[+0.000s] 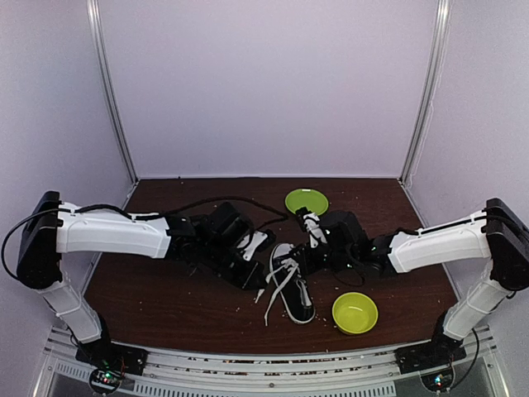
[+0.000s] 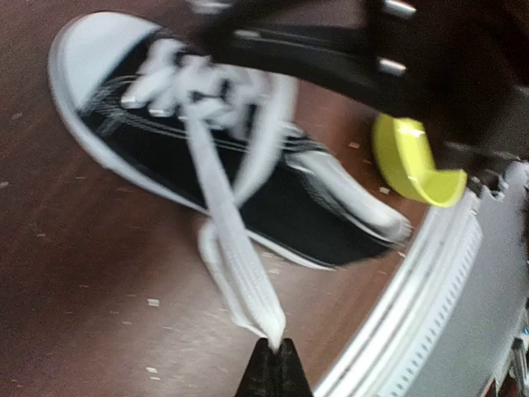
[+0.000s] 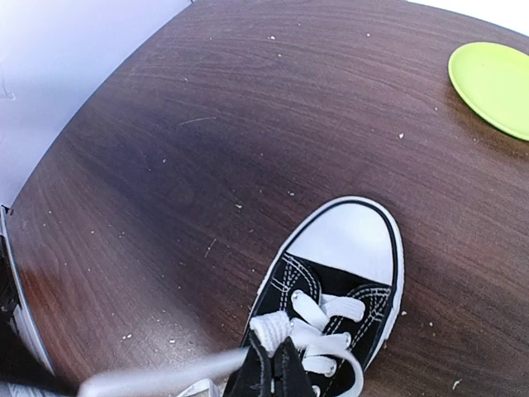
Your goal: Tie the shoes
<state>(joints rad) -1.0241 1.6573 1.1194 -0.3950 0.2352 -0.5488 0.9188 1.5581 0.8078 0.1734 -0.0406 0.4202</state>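
laces (image 2: pixel 223 215) pinched in closed left hand (image 2: pixel 275 347) and right hand (image 3: pixel 273 356), sneaker (image 3: pixel 343 240) near table (image 1: pixel 165 302) edge.

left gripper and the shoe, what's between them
Only a stretch of white lace, pinched in the left gripper and running to the shoe; left wrist view.

Robot lab test cell, not a home or shop. Plain pale wall panels (image 1: pixel 264 83) close off the far and side edges, framed by bare metal posts (image 1: pixel 111 91). Dark wood table (image 1: pixel 165 306). Left arm (image 1: pixel 107 233) and right arm (image 1: pixel 438 242) bolted to a perforated metal rail (image 1: pixel 273 376) at the near edge.
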